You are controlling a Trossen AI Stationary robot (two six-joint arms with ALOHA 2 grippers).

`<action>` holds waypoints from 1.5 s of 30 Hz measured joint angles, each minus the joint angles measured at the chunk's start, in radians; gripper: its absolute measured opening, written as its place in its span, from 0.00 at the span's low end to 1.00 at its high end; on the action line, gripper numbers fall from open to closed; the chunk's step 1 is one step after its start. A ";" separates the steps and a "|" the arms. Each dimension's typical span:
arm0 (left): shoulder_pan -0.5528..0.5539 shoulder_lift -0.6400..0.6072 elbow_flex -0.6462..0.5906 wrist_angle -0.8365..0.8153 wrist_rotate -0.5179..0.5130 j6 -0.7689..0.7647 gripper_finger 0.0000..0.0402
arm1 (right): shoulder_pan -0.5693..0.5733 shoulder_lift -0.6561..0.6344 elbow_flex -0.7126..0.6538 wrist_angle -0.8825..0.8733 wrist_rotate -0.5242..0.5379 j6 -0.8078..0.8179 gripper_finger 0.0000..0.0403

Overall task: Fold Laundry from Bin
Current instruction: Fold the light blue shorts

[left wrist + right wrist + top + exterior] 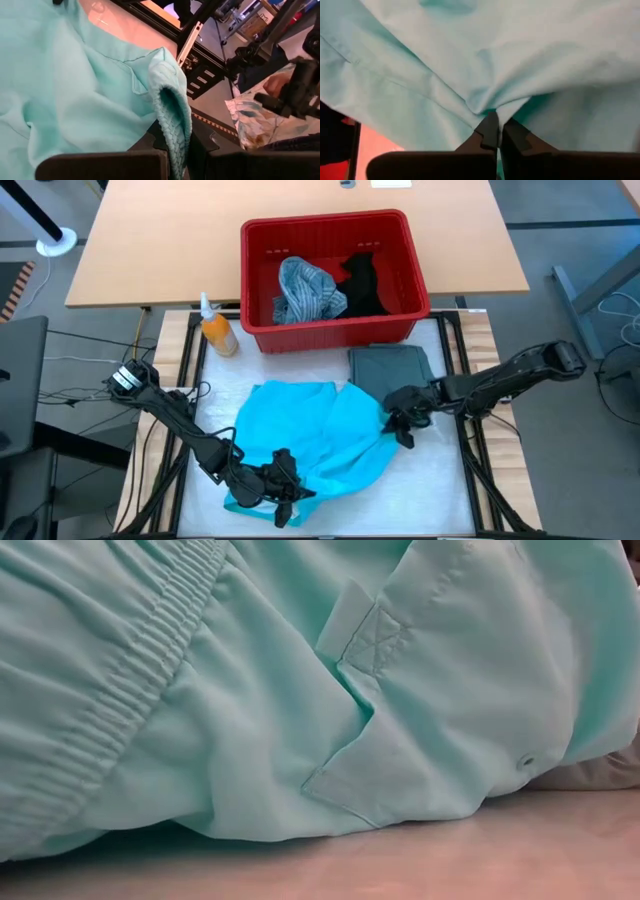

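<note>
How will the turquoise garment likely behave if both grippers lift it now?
Likely floppy: the turquoise garment lies in soft wrinkles. It would probably sag between the left gripper and right gripper, both shut on its edges. It seems light, thin cloth.

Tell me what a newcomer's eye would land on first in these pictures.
The bright turquoise garment spread across the near half of the table, with both claws shut on it: the left claw pinches its near edge, the right claw its right side. Behind it sits the red bin, holding a blue-grey striped shirt and a black garment.
</note>
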 joint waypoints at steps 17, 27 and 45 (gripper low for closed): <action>-0.033 0.100 0.000 0.164 -0.071 -0.034 0.03 | -0.208 -0.477 0.020 -0.420 0.004 0.118 0.05; -0.029 0.113 0.059 0.159 -0.125 0.047 0.02 | -0.259 -0.560 0.021 -0.597 -0.003 0.151 0.06; 0.007 0.116 0.096 0.065 -0.084 0.043 0.01 | -0.251 -0.559 0.020 -0.521 0.046 0.050 0.45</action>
